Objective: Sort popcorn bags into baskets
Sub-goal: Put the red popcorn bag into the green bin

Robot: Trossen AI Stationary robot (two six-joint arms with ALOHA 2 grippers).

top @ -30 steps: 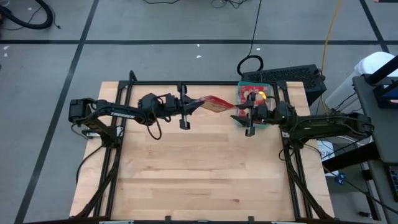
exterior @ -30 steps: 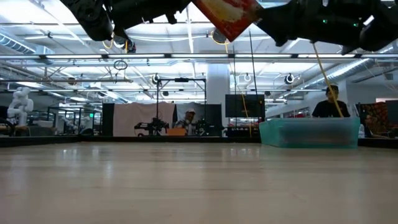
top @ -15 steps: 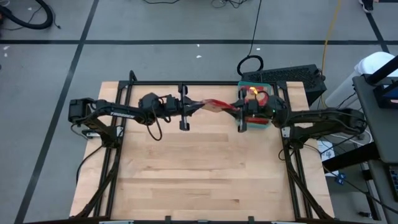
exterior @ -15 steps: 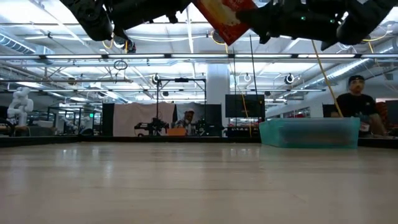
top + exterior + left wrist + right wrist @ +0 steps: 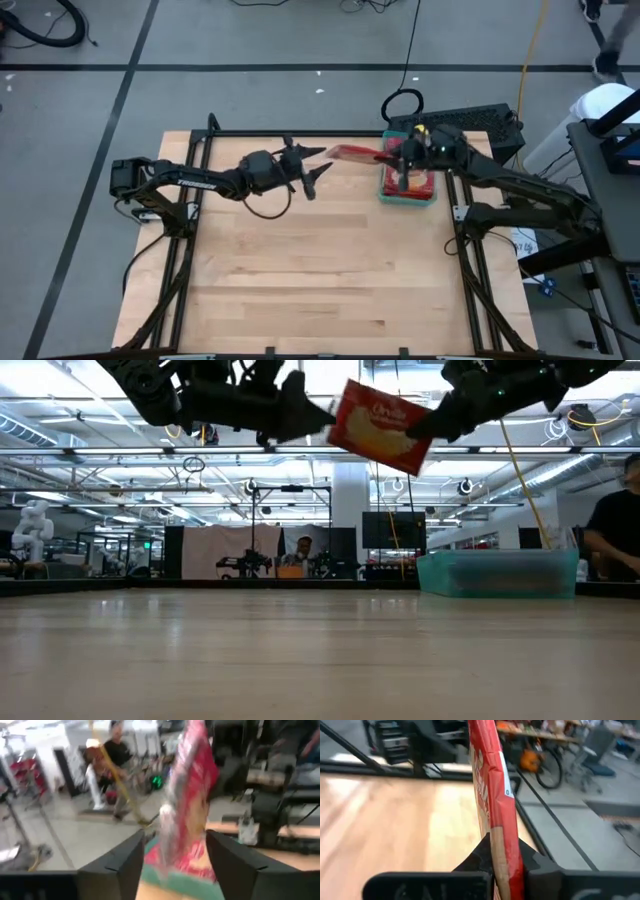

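While my right jaws (image 5: 501,865) clamp one end of a red popcorn bag (image 5: 352,154), the packet hangs in the air above the table (image 5: 330,270), just beside the teal basket (image 5: 386,192) at the far right edge. From table height the bag (image 5: 380,426) shows a cream popcorn picture and tilts, one end lost behind my right arm. My left jaws (image 5: 318,166) stand spread apart, close to the bag's free end but not touching it; past my left fingers (image 5: 227,865) the packet (image 5: 192,805) is a blur, so I cannot read its printing. Red packets lie inside the basket, but my right arm covers most of it from above, and how many lie there I cannot tell. A black keyboard-like box (image 5: 470,122) sits just beyond the basket, partly hidden by my arm. At the room's right edge a person (image 5: 615,530) is cut off.
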